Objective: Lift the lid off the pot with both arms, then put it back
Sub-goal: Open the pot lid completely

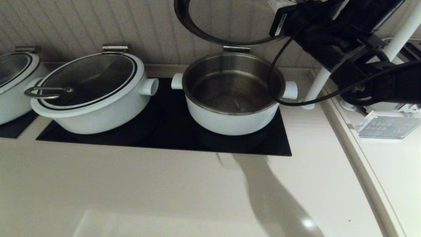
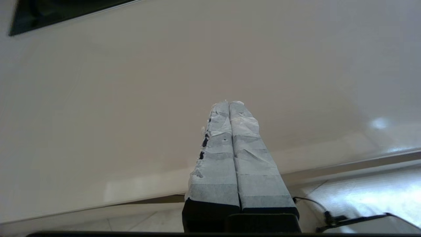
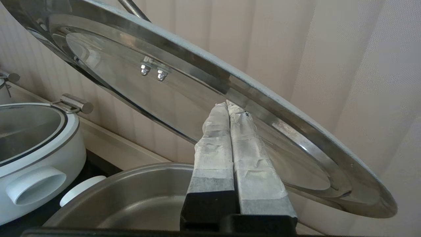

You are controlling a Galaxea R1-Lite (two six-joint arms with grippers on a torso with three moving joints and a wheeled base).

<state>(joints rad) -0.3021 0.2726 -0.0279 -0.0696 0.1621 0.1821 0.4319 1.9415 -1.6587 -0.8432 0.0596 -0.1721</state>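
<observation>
Head view: the pot [image 1: 232,95] stands uncovered on the black cooktop [image 1: 164,131] set into the pale bench [image 1: 131,191], its steel inside bare and its two stubby white side handles pointing left and right. Its lid [image 1: 210,33] hangs in the air above and behind it, tilted, only the lower arc showing against the ribbed wall [image 1: 82,26]. The right arm [image 1: 345,49] reaches in from the right, level with the lid's edge. To the left sits a wider white pot [image 1: 95,95] with a loop-handled glass lid [image 1: 88,79] on it, and a third pot [image 1: 14,85] is cut off at the left border.

Left wrist view: the left gripper [image 2: 229,104] has its jaws pressed together on nothing, above bare bench surface, well away from the pots.

Right wrist view: the right gripper [image 3: 227,106] has its jaws closed with no gap, their tips right at the steel rim on the lid's underside; whether they pinch the rim I cannot tell. The open pot lies below
</observation>
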